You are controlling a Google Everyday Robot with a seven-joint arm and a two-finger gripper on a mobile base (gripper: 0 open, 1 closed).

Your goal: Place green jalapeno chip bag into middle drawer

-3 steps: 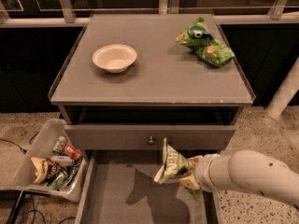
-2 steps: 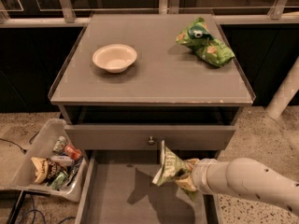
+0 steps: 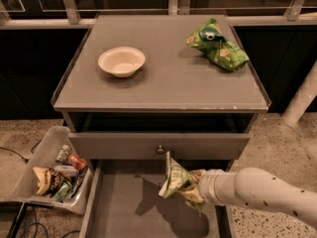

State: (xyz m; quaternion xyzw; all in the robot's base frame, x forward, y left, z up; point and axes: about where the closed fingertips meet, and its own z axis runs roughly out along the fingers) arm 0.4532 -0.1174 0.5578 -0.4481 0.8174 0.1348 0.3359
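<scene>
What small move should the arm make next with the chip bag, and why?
Probably lower a little, then release: the gripper grips the chip bag above the open drawer, whose bare floor shows the bag's shadow, so it seems not yet resting there.

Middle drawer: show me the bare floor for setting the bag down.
The middle drawer is bare from its left wall to the bag's shadow, below the knobbed drawer front. Right side is crowded: the gripper, jaws shut on the green jalapeno chip bag, hangs there.

Olive-green chip bag [image 3: 173, 180] in pale gripper [image 3: 189, 189] above grey middle drawer [image 3: 121, 209]
</scene>
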